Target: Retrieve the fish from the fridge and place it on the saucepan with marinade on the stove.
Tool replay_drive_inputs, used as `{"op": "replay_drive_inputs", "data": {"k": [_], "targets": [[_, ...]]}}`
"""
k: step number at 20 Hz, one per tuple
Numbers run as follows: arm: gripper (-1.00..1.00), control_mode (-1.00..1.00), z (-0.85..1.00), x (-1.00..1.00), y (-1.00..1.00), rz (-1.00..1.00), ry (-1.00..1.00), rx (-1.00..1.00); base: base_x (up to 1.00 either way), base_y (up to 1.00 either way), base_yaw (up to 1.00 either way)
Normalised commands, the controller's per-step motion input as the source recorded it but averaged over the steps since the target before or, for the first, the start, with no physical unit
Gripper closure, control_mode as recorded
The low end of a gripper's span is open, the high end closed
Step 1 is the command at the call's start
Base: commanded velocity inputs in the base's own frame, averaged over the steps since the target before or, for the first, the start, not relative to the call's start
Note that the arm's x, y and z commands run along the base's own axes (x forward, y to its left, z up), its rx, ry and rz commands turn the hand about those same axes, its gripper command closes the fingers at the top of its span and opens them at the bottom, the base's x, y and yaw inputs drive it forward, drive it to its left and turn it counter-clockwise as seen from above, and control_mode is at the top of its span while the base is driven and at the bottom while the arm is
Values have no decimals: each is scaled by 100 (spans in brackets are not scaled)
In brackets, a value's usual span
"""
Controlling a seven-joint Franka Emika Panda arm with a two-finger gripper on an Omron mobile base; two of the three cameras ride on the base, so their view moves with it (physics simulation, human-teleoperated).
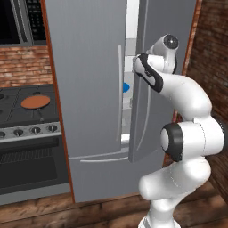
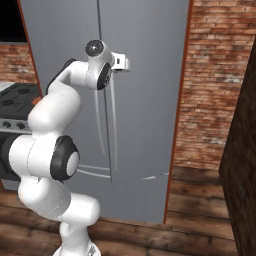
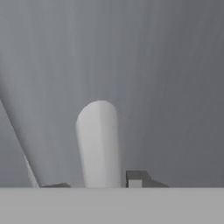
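1. Fridge [image 1: 89, 89]: right door [image 1: 153, 111] swung partly out, left door flat. The gap between them shows white interior, grey shelf edges and a blue plate [image 1: 126, 87] at mid height. Fish not made out in the gap.
2. Gripper [image 3: 98, 186] sits at the right door's handle [image 3: 98, 144]. In the hand view the pale handle bar rises from 6 o'clock between the two dark fingers [image 3: 138, 178]; fingers apart on either side of the bar. Whether they press on it: cannot tell.
3. Right base view: hand [image 2: 117, 62] reaches toward 3 o'clock from the wrist, meeting the door face near the top of the handle [image 2: 112, 115].
4. Stove [image 1: 26, 111] lies at 9 o'clock of the fridge, well apart from the gripper. Saucepan [image 1: 35, 102] rests on a grate, its reddish-brown marinade [image 1: 35, 101] forming a flat disc; thin dark handle points toward 6 o'clock, at the knob row [image 1: 26, 131].
5. Edges: the open door's free edge [image 1: 133, 133] stands just beside the gripper. A brick wall [image 2: 215, 90] bounds the fridge at 3 o'clock; a dark wall edge [image 2: 242, 175] closes in nearer the base.
6. Open room: wood floor [image 1: 67, 211] in front of stove and fridge.
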Motion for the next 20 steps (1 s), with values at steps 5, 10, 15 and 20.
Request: {"op": "replay_drive_inputs", "data": {"k": [5,10,15,20], "targets": [[100,-100,19,-52,-34,0,0,0,0,0,0],[100,-100,16,-50,-37,0,0,0,0,0,0],[100,-100,13,-43,-39,1,0,0,0,0,0],[100,-100,11,-39,-38,4,0,0,0,0,0]]}}
